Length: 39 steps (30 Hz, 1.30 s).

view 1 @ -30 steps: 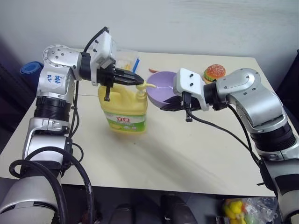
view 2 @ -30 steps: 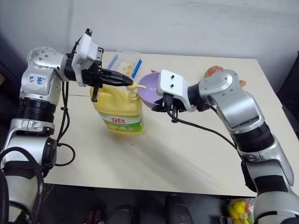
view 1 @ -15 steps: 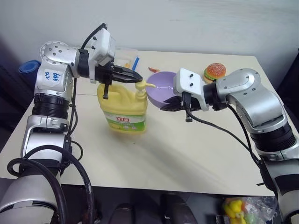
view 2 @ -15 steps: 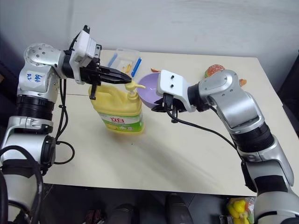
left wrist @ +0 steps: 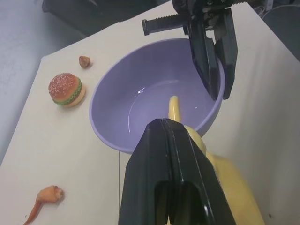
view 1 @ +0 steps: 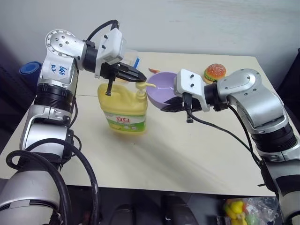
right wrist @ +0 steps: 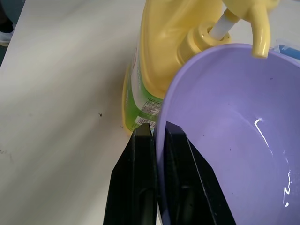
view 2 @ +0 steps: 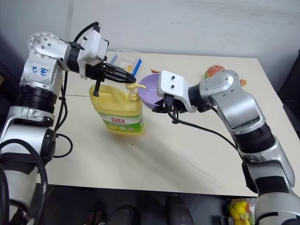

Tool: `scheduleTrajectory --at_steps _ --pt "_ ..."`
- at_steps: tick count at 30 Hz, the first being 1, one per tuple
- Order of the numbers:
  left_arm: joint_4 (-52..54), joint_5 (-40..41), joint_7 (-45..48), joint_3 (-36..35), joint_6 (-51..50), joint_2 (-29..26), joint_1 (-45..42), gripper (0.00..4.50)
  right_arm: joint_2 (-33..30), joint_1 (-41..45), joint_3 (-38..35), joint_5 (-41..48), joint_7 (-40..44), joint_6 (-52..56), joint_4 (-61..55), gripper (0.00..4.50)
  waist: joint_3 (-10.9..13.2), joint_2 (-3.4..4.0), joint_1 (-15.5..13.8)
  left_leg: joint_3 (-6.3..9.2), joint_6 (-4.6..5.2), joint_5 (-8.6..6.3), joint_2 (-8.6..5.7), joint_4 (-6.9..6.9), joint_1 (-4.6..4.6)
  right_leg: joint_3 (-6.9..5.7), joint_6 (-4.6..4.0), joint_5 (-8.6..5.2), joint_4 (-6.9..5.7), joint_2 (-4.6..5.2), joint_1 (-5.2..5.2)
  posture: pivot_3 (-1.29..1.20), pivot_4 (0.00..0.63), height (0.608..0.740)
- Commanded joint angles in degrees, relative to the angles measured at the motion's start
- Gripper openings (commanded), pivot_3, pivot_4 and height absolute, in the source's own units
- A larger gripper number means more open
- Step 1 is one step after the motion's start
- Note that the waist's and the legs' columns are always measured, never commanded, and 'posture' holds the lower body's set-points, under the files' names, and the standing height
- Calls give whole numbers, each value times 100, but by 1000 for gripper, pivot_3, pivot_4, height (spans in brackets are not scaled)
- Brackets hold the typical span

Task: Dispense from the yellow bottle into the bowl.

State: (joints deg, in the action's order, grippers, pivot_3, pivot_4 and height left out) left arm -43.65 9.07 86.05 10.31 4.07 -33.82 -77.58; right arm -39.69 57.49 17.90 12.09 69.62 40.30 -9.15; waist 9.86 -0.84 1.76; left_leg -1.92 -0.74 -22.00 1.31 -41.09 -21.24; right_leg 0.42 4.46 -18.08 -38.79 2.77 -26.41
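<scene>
1. Bottle: the large yellow plastic jug with built-in handle stands upright on the pale tabletop, its green-and-white label facing the camera.
2. Pump: the pale yellow pump dispenser sits on the jug's neck, and its spout reaches over the rim of the bowl.
3. Bowl: the small round lavender-purple plastic bowl is held just beside the jug, tilted toward the spout. A thin streak of liquid glints on its inner wall.
4. Left gripper: its two black fingers are pressed together, holding nothing, with the tips resting on top of the pump head.
5. Right gripper: its fingers are clamped on the bowl's rim, one inside the wall and one outside.
6. Surroundings: a toy hamburger lies near the far right of the table, well apart from the jug. A clear plastic box with blue clips stands behind the left gripper.
</scene>
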Motion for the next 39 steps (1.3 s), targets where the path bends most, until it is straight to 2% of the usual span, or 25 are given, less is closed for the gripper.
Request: scheduleTrajectory --at_steps 1,6,14,22,24,27,32,39 --pt "-280 -307 570 311 98 79 59 10 7 32 -11 69 32 -55 -262 0 0 0 0 0 0 0 0 0 1 0 0 0 -3 0 0 0 150 740" --pt "-280 -267 621 343 45 101 125 10 8 32 -6 76 34 -30 -277 0 -1 0 0 -2 0 0 0 -1 4 1 0 0 -8 0 1 0 150 740" --pt "312 -83 645 518 -221 -95 571 10 13 22 15 79 55 -14 -257 0 -5 7 2 -2 0 0 2 -2 10 8 0 0 -9 1 4 0 150 740" --pt "705 -241 435 549 -191 -157 1081 10 108 2 6 107 -16 22 -236 0 -20 24 2 -2 0 0 1 -7 23 13 0 0 -7 1 14 0 150 740" --pt "703 -280 377 552 -139 -157 1159 10 121 -8 4 106 -27 31 -236 0 -20 25 3 -2 0 0 1 -7 38 14 -1 0 -1 1 30 0 150 740" --pt "644 -330 287 542 -63 -152 1224 10 133 -35 -5 109 -37 49 -254 0 -25 29 -1 -3 10 -6 3 14 109 13 -3 -2 27 -3 106 0 150 740" --pt "360 -249 65 336 -188 -88 869 10 133 -32 -15 109 -32 53 -238 0 -27 30 -7 -2 12 -7 2 10 111 15 -2 -1 23 -3 110 0 150 740" --pt "241 297 79 -207 -1125 40 151 10 117 -36 -35 109 -13 -4 -203 0 -23 31 7 -3 12 -7 4 12 92 10 -2 -1 17 -9 91 0 150 740"
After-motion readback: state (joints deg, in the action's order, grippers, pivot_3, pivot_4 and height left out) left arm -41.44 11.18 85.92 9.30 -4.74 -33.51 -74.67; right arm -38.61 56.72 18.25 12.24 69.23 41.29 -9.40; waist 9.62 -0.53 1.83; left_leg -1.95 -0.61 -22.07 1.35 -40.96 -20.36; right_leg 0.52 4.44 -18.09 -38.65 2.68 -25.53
